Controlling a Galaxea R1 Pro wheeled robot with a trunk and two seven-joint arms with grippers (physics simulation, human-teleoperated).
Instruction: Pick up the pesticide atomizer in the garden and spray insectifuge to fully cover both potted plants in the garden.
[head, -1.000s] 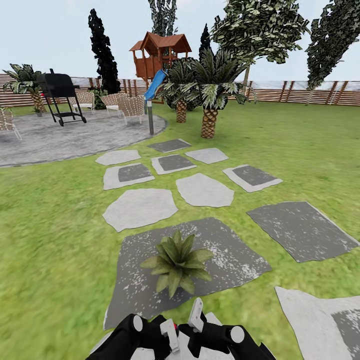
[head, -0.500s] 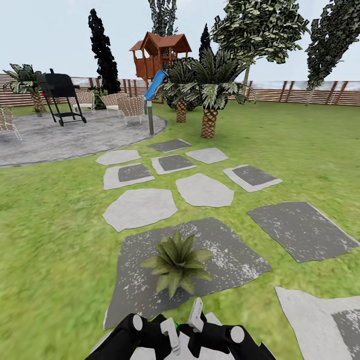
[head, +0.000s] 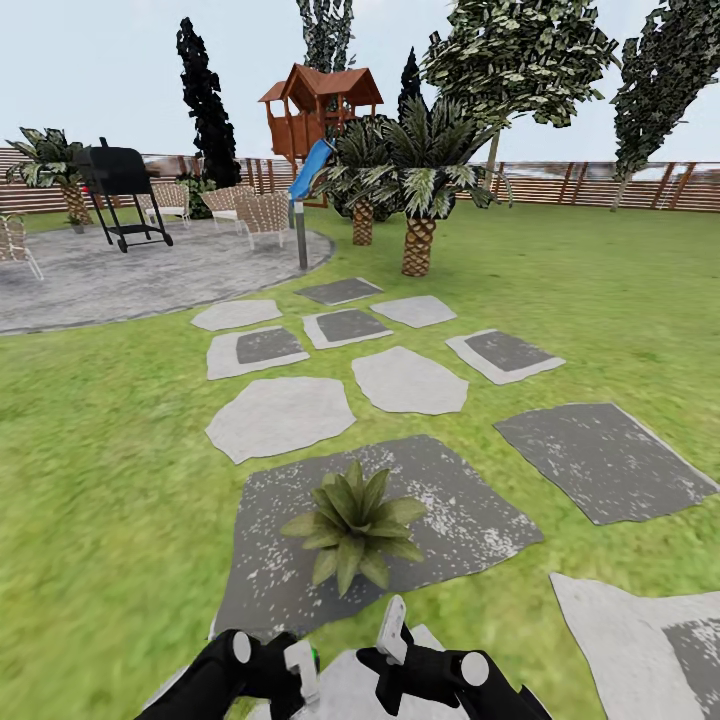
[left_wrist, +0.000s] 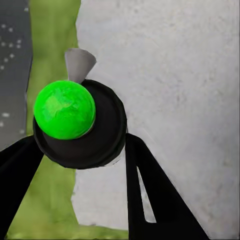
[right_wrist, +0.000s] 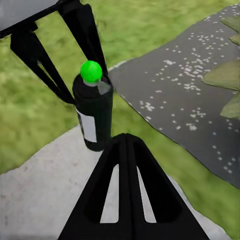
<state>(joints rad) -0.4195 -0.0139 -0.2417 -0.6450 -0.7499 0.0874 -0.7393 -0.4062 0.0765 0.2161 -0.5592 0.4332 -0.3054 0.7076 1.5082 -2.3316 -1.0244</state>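
Scene: the garden (head: 110, 470), head view, with lawn, grey stepping stones, a round paved patio (head: 130, 275) at upper left and a slatted fence (head: 600, 185) along the back.

Bottle: the pesticide atomizer (right_wrist: 93, 112) stands upright in the right wrist view, centre-left of frame, with a dark body, white label and green cap; in the head view it is a small white-and-green shape at the bottom edge, left of centre.

Left pincer: the left gripper (left_wrist: 82, 165) has its two dark fingers flanking the atomizer's body, closed in tight against it; from the right wrist view the bottle appears held clear of the pale stone (left_wrist: 170, 75) beneath.

Right pincer: the right gripper (head: 392, 640) sits at lower centre of the head view, carrying nothing; whether it is wide or narrow cannot be told.

Plant: one potted plant (head: 352, 522) sits on the dark slab (head: 460, 500) in the lower centre, just ahead of both grippers. A second one is not identified here.

Step in hand: judged to be the move from pickup to spraying, bottle secured and plant untouched.

Next move calls for: likely carrying the bottle forward over the rosette, nozzle turned toward the leaves, with the grip kept firm.
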